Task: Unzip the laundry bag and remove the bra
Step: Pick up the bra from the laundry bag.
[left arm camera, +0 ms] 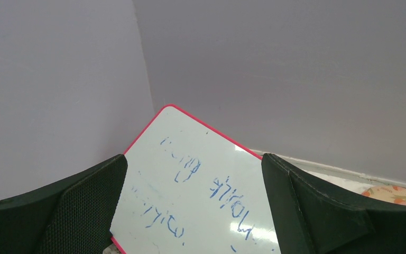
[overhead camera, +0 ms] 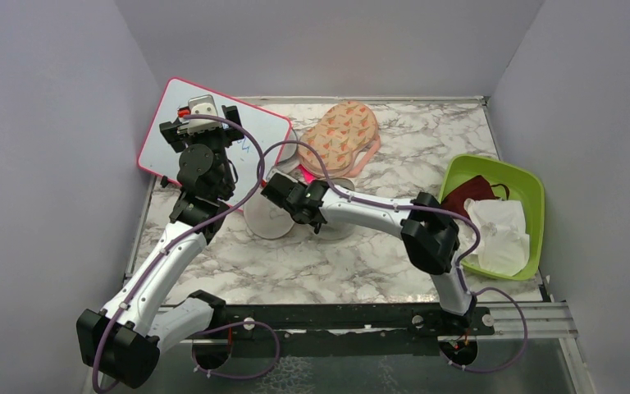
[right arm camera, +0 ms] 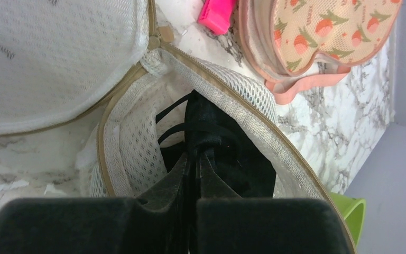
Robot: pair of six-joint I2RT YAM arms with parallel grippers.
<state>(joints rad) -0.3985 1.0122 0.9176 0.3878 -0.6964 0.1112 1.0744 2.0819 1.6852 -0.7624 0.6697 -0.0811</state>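
Observation:
The laundry bag lies unzipped in mid-table. Its flat round lid [overhead camera: 267, 217] is flipped open to the left, and the mesh pod [overhead camera: 340, 232] sits mostly under my right arm. In the right wrist view the lid [right arm camera: 58, 53] and the pod's mesh wall [right arm camera: 132, 153] show, with a tan zip round the rim. A black fabric piece with thin straps [right arm camera: 232, 153] lies inside the pod; no orange-brown piece shows. My right gripper [right arm camera: 194, 153] reaches into the pod and is shut on this black fabric [overhead camera: 295, 197]. My left gripper [left arm camera: 194, 164] is open, empty and raised over the whiteboard [overhead camera: 203, 111].
A pink-edged whiteboard [overhead camera: 267, 135] with blue writing leans at the back left [left arm camera: 190, 185]. A peach printed case [overhead camera: 343, 131] lies behind the pod [right arm camera: 328, 32], with a pink object [right arm camera: 217, 13] beside it. A green bin [overhead camera: 535, 193] at the right holds dark red and white cloths.

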